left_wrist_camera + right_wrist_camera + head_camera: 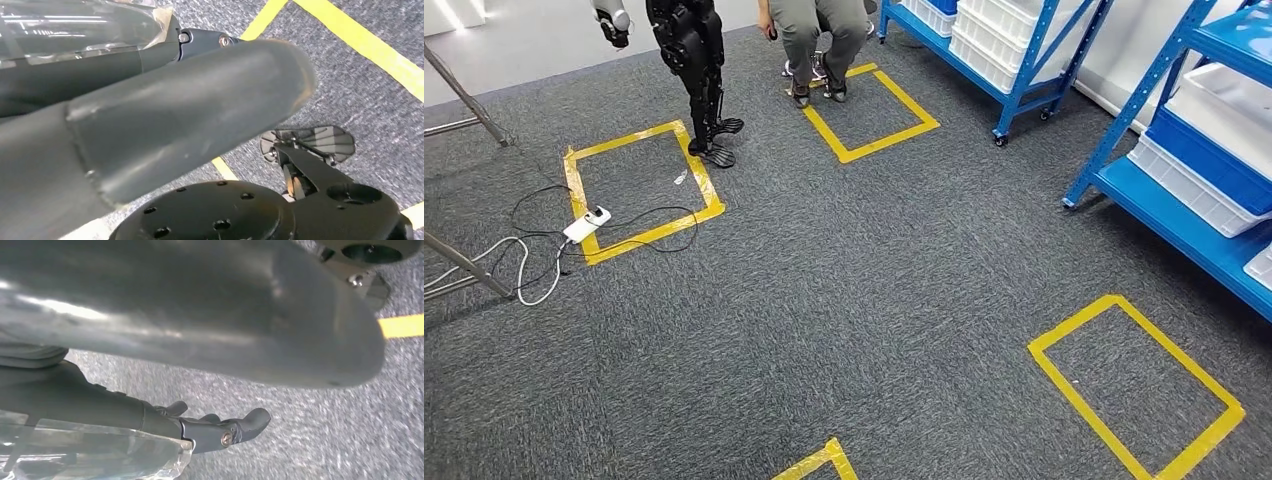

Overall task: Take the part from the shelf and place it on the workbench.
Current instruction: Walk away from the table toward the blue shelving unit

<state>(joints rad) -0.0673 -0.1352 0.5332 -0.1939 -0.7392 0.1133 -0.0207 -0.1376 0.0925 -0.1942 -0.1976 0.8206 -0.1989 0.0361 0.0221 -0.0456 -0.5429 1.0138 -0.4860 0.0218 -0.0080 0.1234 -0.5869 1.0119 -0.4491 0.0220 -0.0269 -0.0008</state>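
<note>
Both hands [165, 125] [210, 315] hang over carpet [844, 300]

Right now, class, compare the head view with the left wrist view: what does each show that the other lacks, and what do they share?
Head view alone: blue shelves with white bins on the right, a second robot's black legs, a seated person's legs, and a white power strip with cables.

Left wrist view alone: the left hand close up, its thick grey thumb dominating the frame.

Both: grey carpet marked with yellow tape.
</note>
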